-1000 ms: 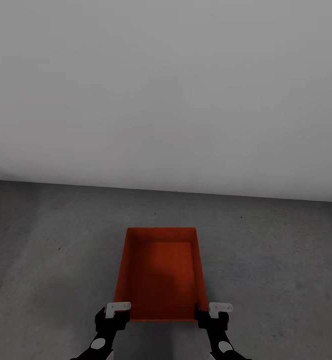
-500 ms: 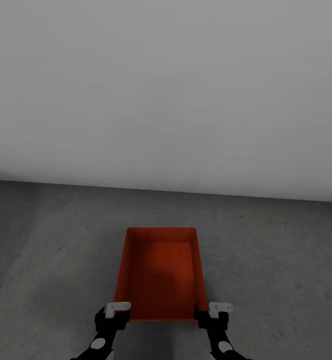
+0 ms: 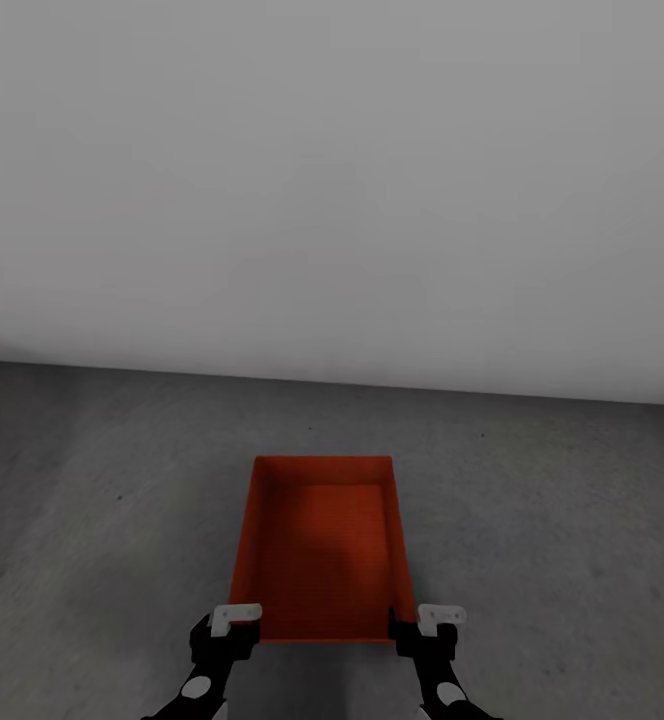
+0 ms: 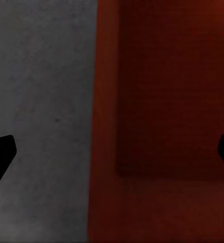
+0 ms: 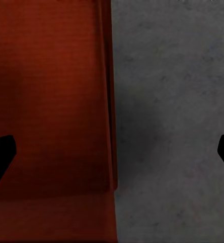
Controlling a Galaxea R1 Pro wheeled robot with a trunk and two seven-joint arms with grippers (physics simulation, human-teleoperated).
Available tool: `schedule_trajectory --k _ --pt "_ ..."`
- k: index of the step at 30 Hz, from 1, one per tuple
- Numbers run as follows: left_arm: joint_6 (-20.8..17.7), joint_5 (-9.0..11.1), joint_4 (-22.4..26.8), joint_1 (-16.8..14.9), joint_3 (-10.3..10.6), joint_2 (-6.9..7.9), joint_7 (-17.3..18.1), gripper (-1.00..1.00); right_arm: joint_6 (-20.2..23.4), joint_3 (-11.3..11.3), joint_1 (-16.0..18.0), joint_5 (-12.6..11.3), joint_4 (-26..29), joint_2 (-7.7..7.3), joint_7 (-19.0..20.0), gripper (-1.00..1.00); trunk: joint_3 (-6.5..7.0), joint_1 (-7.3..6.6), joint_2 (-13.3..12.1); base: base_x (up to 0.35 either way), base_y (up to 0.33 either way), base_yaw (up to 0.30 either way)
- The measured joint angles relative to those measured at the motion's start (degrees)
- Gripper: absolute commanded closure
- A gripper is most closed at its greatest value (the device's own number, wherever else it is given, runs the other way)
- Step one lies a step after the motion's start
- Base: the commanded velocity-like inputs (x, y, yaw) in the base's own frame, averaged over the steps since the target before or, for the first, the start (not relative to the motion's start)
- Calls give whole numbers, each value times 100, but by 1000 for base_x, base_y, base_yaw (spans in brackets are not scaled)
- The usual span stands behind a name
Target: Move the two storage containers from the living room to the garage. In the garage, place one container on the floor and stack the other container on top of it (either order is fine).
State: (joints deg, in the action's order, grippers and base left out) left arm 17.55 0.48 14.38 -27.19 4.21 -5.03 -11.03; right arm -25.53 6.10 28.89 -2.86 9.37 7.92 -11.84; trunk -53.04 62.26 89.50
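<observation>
storage container [image 3: 322, 545], concrete floor [image 3: 552, 520], grey wall [image 3: 332, 180]

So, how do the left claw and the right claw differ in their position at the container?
The left claw is at the storage container's near left corner; the right claw is at its near right corner. Both look open, each straddling a side wall above the floor.

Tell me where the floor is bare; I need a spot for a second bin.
Bare concrete floor lies left and right of the storage container, and between it and the wall. Its near corners are crowded by the left end effector and right end effector.
</observation>
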Motion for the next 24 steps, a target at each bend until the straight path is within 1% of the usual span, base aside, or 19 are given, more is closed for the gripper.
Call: schedule_trajectory --k 24 --pt "6 -8 0 -1 7 6 1 -100 -1 0 0 0 0 0 -1 -100 431 -527 -963 0 0 0"
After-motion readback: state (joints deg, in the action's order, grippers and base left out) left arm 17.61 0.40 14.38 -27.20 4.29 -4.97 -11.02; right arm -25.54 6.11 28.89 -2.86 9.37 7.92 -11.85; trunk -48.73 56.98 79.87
